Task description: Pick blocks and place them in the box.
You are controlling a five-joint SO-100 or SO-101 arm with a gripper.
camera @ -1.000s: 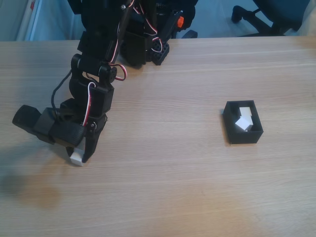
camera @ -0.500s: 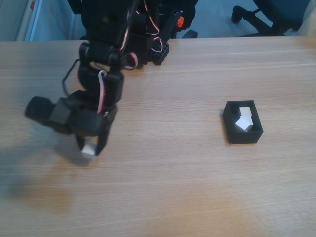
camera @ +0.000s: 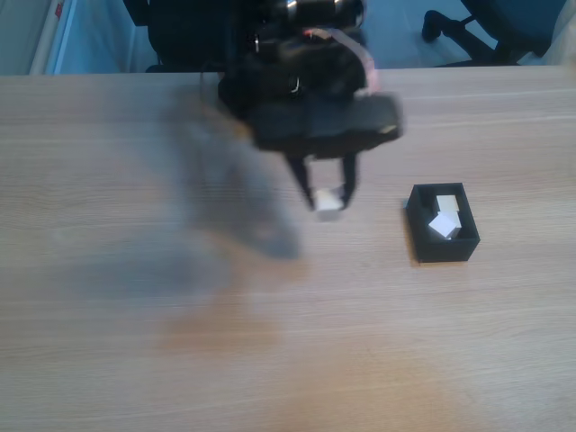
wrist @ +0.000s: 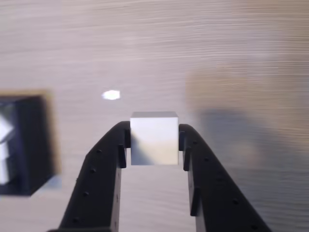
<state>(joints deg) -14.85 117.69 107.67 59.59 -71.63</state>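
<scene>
Writing is not showing legibly on any surface in either view; the cubes, the tray and the arm are all looking unmarked. In the fixed view the end effector (camera: 328, 200) is hanging over the desk (camera: 270, 342), its two dark fingers pointing downward and pinching a white block (camera: 328, 203) between their tips, with the arm above it smeared by motion blur. In the wrist view the same end effector (wrist: 154, 141) is gripping the held block (wrist: 154, 138) squarely by two opposite sides, the fingers closed just to the cube's width; the cube is looking plain, matte white, with sharp edges and a lighter top face. The black box (camera: 442, 222) is sitting on the desk to the right of the end effector in the fixed view, near it but apart, and it is holding two more white blocks (camera: 445, 216), one lying tilted against the other. In the wrist view the box (wrist: 30, 140) is showing at the left edge, blurred, with pale shapes inside it. A soft grey shadow is spreading across the light wood grain to the left of the arm in the fixed view. An office chair base (camera: 468, 27) is standing on the floor beyond the desk's far edge.
</scene>
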